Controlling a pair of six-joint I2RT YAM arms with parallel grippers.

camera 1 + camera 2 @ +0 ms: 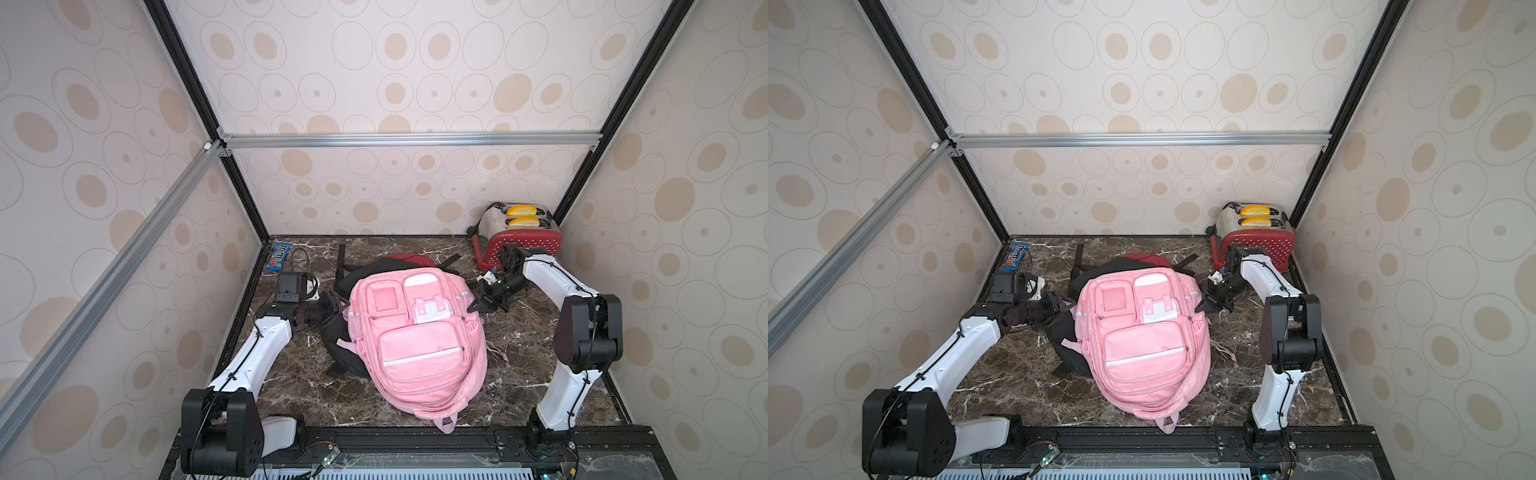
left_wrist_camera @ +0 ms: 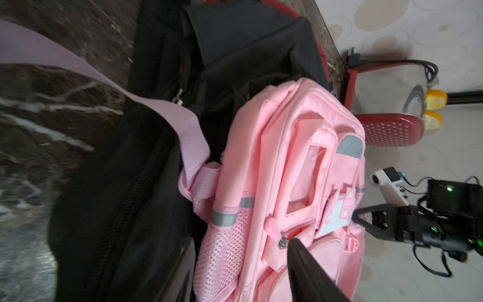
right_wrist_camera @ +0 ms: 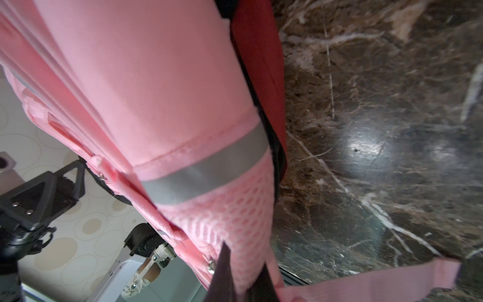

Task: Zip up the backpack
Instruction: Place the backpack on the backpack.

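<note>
A pink backpack lies face up mid-table, on top of a black and red bag. My left gripper is open at the pack's left side. In the left wrist view, one of its black fingers sits right beside a metal zipper slider with a pink pull tab, holding nothing. My right gripper is shut on the mesh side pocket at the pack's right side, with a fold of mesh pinched between the fingers.
A red toaster with yellow bread stands at the back right, close behind the right arm. A blue candy packet lies at the back left by the wall. Loose pink straps trail over the marble table.
</note>
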